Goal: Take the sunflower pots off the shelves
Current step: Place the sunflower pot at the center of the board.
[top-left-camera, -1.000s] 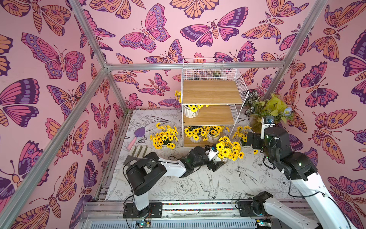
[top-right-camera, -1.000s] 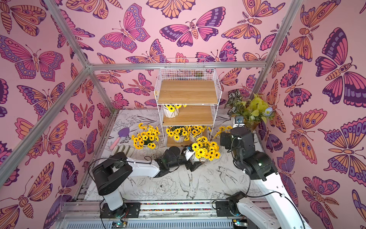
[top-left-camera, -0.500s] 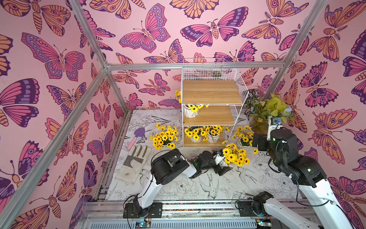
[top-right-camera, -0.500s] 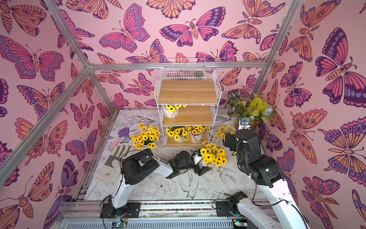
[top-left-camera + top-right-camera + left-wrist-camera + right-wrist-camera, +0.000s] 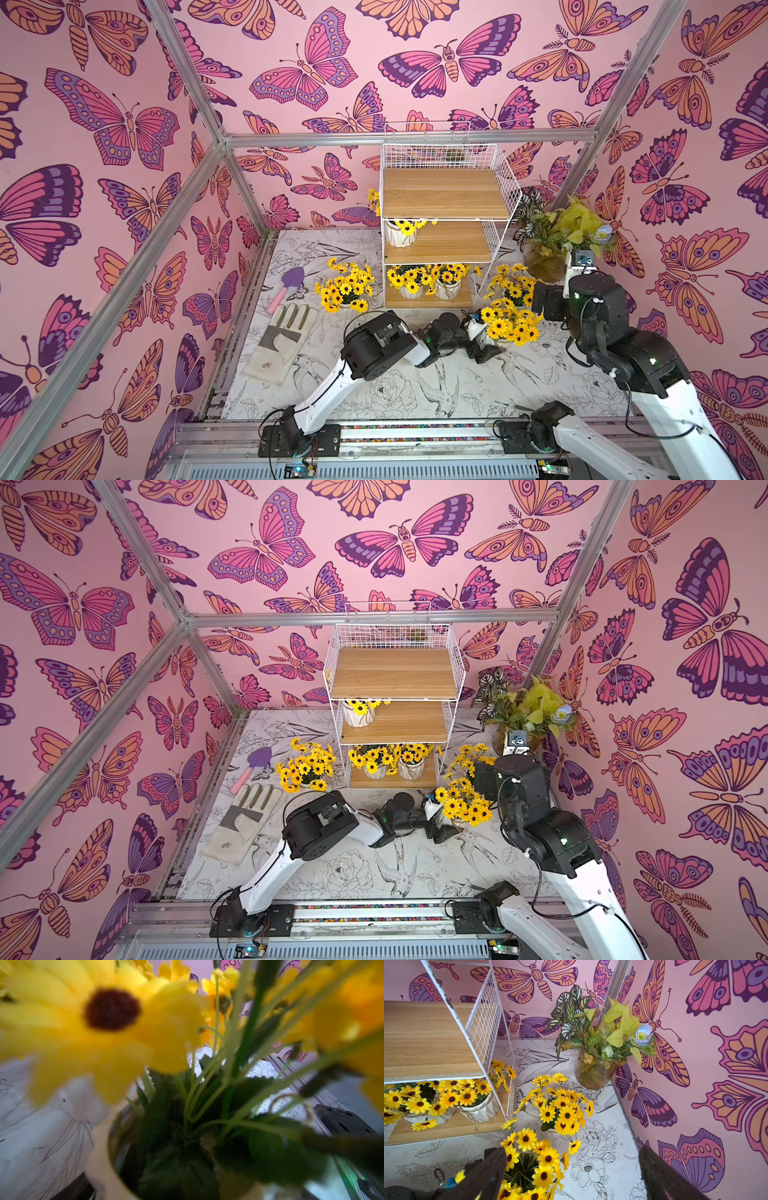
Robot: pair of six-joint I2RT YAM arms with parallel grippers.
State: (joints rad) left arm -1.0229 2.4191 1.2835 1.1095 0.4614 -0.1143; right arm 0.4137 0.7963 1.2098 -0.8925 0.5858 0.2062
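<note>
The shelves [image 5: 444, 193] stand at the back of the table. One sunflower pot [image 5: 400, 233] sits on the middle board and two [image 5: 409, 284] [image 5: 448, 283] on the bottom board. Two more stand on the table, left [image 5: 345, 291] and right [image 5: 513, 284] of the rack. My left gripper [image 5: 490, 343] is shut on a sixth sunflower pot [image 5: 511, 328], low over the table in front of the rack's right corner. Its flowers [image 5: 108, 1012] fill the left wrist view. My right gripper [image 5: 571, 1176] hangs open and empty, beside that pot [image 5: 527, 1167].
A brownish pot of leafy foliage [image 5: 548, 257] stands in the back right corner against the wall. A purple trowel [image 5: 286, 282] and a work glove [image 5: 282, 340] lie at the table's left. The right wall [image 5: 695, 1105] is close to my right gripper.
My left arm has swung to the right, carrying the sunflower pot from the rack's front to its right front corner. The right arm has drawn back a little to the right.
</note>
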